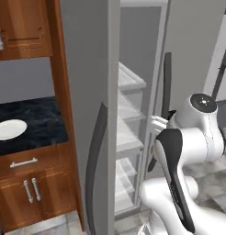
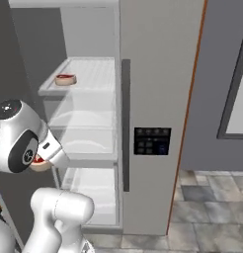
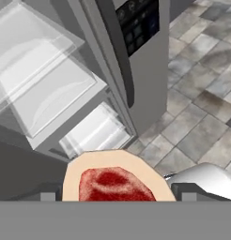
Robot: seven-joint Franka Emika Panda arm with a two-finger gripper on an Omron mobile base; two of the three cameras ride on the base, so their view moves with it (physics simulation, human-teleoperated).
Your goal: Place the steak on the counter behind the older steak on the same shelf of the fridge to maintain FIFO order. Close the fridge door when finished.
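My gripper [image 3: 116, 193] is shut on the steak [image 3: 115, 180], a red cut with a tan rim that sits between the dark fingertips [image 3: 49, 192]. In the right base view this steak [image 2: 38, 163] hangs at my wrist, just outside the fridge [image 2: 158, 74], level with a lower shelf. The older steak [image 2: 65, 79] lies near the front left of the upper white shelf [image 2: 96, 74]. The left fridge door [image 1: 89, 92] stands open with its dark handle facing me. The black counter [image 1: 36, 121] is off to the left.
A round white plate [image 1: 9, 129] rests on the counter above brown cabinets [image 1: 32, 188]. The fridge's right door [image 2: 153, 49] is closed and carries a dark control panel [image 2: 152, 141]. Clear drawers [image 3: 96, 131] sit low in the fridge. Grey stone tiles [image 3: 202, 93] cover the floor.
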